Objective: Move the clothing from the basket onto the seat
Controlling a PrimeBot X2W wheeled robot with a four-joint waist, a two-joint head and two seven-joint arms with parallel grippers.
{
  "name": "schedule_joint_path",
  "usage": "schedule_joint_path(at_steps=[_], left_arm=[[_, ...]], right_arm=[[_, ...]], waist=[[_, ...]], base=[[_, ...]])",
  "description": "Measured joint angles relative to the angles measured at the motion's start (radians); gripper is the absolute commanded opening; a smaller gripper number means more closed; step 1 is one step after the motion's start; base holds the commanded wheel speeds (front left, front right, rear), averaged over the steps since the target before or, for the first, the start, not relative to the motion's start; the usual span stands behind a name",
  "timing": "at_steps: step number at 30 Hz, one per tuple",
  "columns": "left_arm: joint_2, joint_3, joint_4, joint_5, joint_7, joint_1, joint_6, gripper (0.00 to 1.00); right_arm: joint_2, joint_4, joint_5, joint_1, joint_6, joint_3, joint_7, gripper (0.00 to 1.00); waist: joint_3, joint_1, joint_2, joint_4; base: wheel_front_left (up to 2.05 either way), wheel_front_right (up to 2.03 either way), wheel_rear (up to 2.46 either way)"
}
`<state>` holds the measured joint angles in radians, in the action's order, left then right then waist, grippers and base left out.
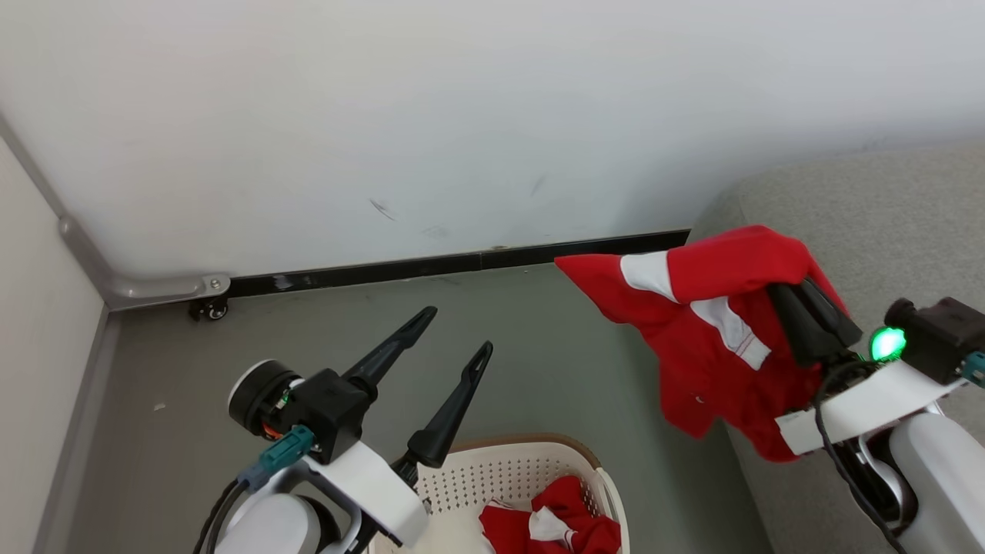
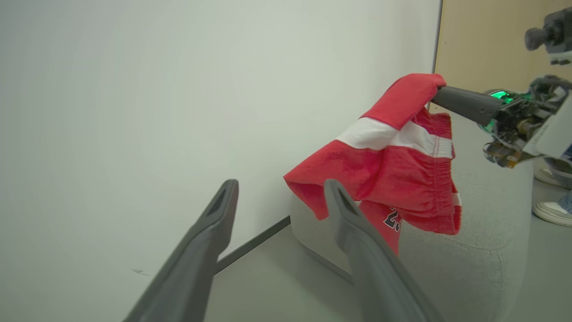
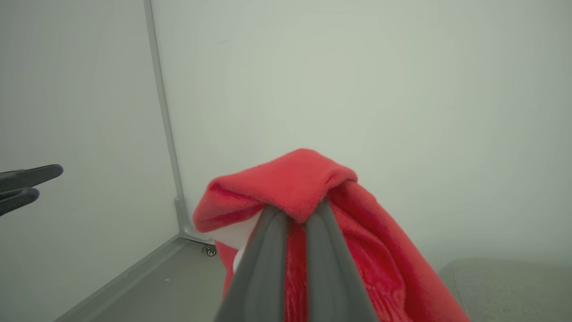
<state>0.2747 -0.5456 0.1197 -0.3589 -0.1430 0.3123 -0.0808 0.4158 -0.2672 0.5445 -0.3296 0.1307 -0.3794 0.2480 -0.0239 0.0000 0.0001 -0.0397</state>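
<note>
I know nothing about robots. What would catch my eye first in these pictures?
First, the bright red garment with white stripes, dangling from the right gripper by the end of the grey sofa. Next, the left gripper, its two dark fingers spread and empty near the cream basket, where more red clothing lies.
</note>
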Motion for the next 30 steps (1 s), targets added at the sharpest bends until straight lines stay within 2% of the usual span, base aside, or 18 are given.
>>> schedule_joint_path(at_steps=[16, 30], left_arm=[[0.018, -0.068, -0.028, -0.016, -0.034, -0.034, -0.033, 1.00], [0.019, -0.114, -0.064, -0.018, -0.052, -0.068, -0.035, 1.00]], right_arm=[[0.021, 0.038, -0.045, 0.113, 0.000, 0.145, -0.005, 0.00], [0.021, 0.080, -0.064, 0.190, 0.000, 0.242, -0.038, 0.00]], waist=[[0.005, 0.0000, 0.0000, -0.078], [0.015, 0.0000, 0.0000, -0.162]], base=[[0.00, 0.00, 0.00], [0.00, 0.00, 0.00]])
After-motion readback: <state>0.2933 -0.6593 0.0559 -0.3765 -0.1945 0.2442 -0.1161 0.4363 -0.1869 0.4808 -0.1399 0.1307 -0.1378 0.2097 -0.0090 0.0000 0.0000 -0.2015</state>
